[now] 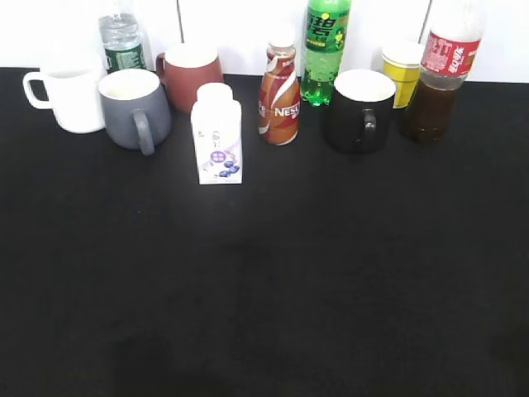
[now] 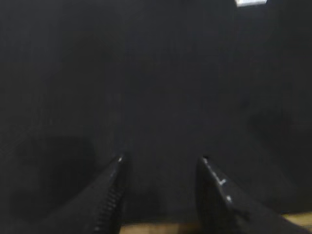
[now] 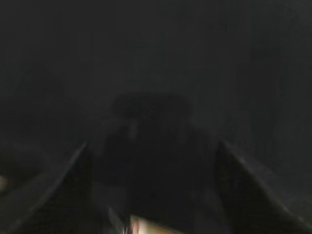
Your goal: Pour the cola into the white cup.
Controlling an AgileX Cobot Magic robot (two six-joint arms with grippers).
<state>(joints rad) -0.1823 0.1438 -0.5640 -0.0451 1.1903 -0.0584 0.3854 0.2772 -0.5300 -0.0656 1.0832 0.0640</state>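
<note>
The cola (image 1: 438, 74), a clear bottle of dark liquid with a red label, stands at the back right of the black table. The white cup (image 1: 70, 95) stands at the back left, handle to the left. Neither gripper shows in the exterior view. In the left wrist view my left gripper (image 2: 162, 163) is open and empty over bare black cloth. In the right wrist view my right gripper (image 3: 152, 148) is open and empty over dark cloth; the picture is dim and blurred.
Along the back stand a water bottle (image 1: 122, 37), grey mug (image 1: 134, 107), brown mug (image 1: 190, 74), white carton (image 1: 218, 134), Nescafe bottle (image 1: 279, 87), green soda bottle (image 1: 325, 50), black mug (image 1: 360, 109) and yellow cup (image 1: 402, 70).
</note>
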